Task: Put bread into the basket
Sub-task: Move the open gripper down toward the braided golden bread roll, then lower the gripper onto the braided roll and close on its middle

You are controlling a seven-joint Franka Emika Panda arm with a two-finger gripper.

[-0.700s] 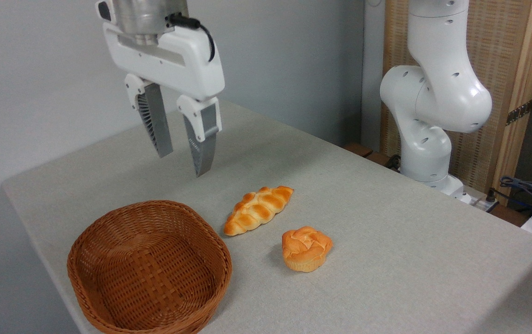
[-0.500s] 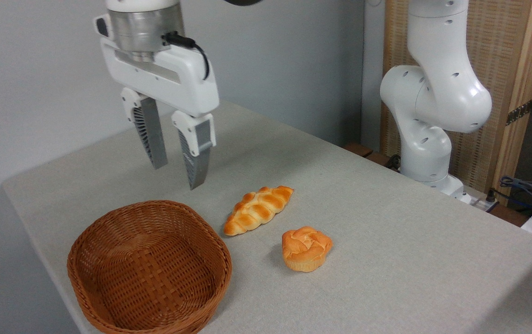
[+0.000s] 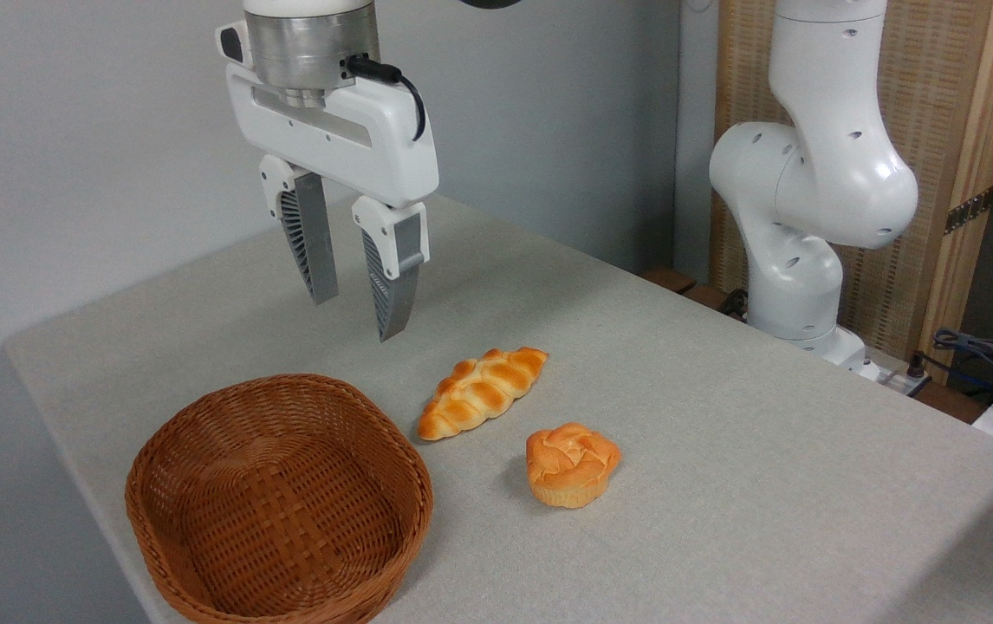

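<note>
While the white two-finger gripper (image 3: 360,319) hangs in the upper left-centre of the frame, the elongated braided golden-orange bread loaf (image 3: 482,392) lies flat on the pale grey cloth-covered desk (image 3: 722,451), near frame centre. Loaf surface: plaited lobes, glossy orange-brown tops, paler yellowish creases between them, both ends tapered. Long axis runs diagonally, lower-left to upper-right in the frame; the lower-left tip points toward the basket, the upper-right tip toward the back of the desk. Nothing touches it.

The shallow rounded-square reddish-brown woven wicker basket (image 3: 202,555) sits at lower left, close to the desk's front-left edge, nothing inside. Its right rim is just beside the loaf's lower-left tip, a small gap of bare desk between them.

The round muffin-shaped orange bun (image 3: 571,464) stands lower right of the loaf, near but apart from it.

Gripper: jaws fully open, a clear gap between the two grey ribbed fingers (image 3: 310,238), holding nothing. Fingers point down, tips in the air above the desk, up and left of the loaf in the frame, beyond the basket's far rim.

White arm base and joints (image 3: 808,199) stand at upper right by the desk's far edge, in front of a wood-framed woven panel (image 3: 938,113). Cables (image 3: 982,355) lie at the right edge.
</note>
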